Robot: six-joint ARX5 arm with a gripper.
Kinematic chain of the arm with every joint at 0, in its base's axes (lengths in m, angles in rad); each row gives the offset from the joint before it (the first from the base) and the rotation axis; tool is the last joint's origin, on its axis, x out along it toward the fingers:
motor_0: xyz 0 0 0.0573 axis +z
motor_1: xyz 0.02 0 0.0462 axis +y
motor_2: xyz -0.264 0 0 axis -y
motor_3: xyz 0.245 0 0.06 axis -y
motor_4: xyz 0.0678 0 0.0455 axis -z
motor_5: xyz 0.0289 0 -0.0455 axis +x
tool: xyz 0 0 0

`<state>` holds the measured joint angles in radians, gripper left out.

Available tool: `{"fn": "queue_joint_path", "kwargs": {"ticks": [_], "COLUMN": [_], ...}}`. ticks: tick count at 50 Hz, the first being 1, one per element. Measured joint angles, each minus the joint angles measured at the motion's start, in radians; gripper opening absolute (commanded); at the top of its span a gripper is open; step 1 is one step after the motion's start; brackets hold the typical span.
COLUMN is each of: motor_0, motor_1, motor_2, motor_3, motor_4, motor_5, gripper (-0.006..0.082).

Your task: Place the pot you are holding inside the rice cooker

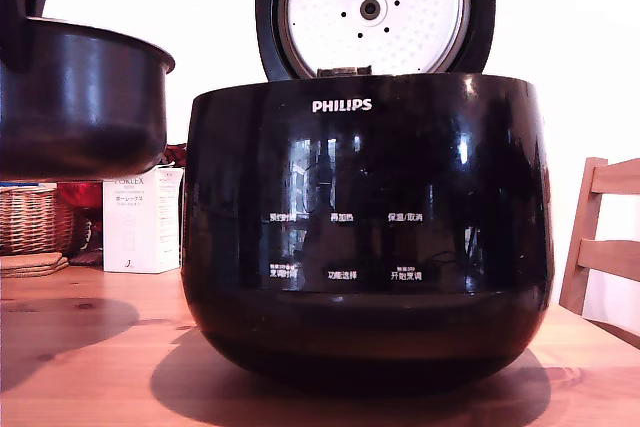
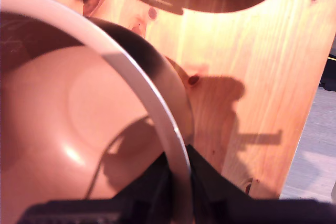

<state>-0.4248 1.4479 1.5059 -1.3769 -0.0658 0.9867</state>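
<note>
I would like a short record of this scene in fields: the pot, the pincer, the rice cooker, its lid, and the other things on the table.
pot: dark pot held in the air at the exterior view's left, clear of the table, beside the cooker, not yet over it
pincer: pincer shut on the pot's rim, one finger inside, one outside
rice cooker: glossy black rice cooker standing on the table, centre of the exterior view
lid: lid open, upright behind the body
other things: white box, wicker basket, wooden chair at the right

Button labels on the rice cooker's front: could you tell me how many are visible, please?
6, on the rice cooker: three in an upper row, three in a lower row. None appear hidden.
</note>
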Motion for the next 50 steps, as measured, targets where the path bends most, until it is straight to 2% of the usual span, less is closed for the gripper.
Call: {"fn": "queue_joint_path", "kwargs": {"ticks": [6,25,38,50], "motor_0": [-0.010,-0.006,-0.033,-0.162], "motor_1": [0.000,-0.043,-0.167,-0.198], "motor_2": [0.000,0.000,0.000,0.000], "motor_3": [0.000,0.000,-0.006,-0.008], "motor_4": [-0.093,-0.090,-0.021,0.074], "motor_5": [-0.018,-0.024,-0.127,-0.143], "gripper": [-0.0022,-0.0022,-0.0022,-0.0022]}}
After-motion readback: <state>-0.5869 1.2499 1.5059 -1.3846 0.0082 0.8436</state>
